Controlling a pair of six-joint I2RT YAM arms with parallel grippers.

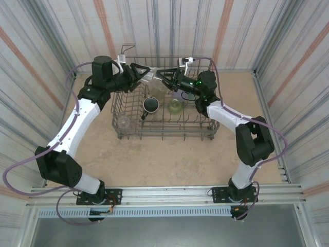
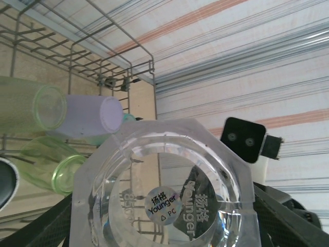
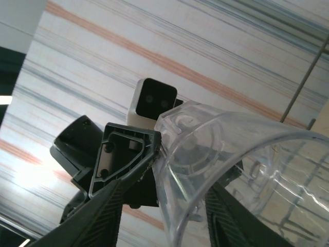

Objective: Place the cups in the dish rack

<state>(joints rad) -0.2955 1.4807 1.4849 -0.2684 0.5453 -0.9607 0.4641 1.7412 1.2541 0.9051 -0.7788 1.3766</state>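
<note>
A clear cup (image 1: 152,77) hangs over the back of the dish rack (image 1: 164,135), between both grippers. My left gripper (image 1: 142,72) is shut on it. In the left wrist view the clear cup's base (image 2: 164,198) with a round sticker faces the camera, between the left gripper (image 2: 164,229) fingers. My right gripper (image 1: 164,77) is open. In the right wrist view the clear cup's (image 3: 247,154) rim wall stands between the right gripper (image 3: 164,221) fingers, with a gap on the left side. The rack holds a lavender cup (image 2: 90,116), an olive-yellow cup (image 2: 28,108), a green cup (image 2: 51,164) and a dark mug (image 1: 150,105).
Another clear cup (image 1: 123,122) stands in the rack's front left corner. The rack's tall wire sides (image 2: 128,67) rise close to the striped back wall. Bare tabletop (image 1: 164,159) lies between the rack and the arm bases.
</note>
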